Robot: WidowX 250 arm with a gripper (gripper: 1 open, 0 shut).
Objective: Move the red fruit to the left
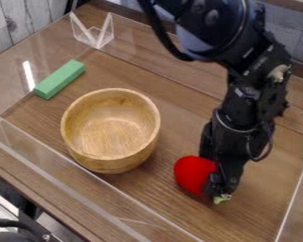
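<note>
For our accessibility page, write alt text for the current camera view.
A black robot gripper reaches down over a red toy fruit on a wooden table, right of a wooden bowl.

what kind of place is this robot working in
Probably a robot lab or test bench set up with play kitchen things: a wooden table, a black robot arm reaching over it, a wooden bowl and a red toy fruit.

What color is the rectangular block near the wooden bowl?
The block is green, seen best in the current camera view.
</note>
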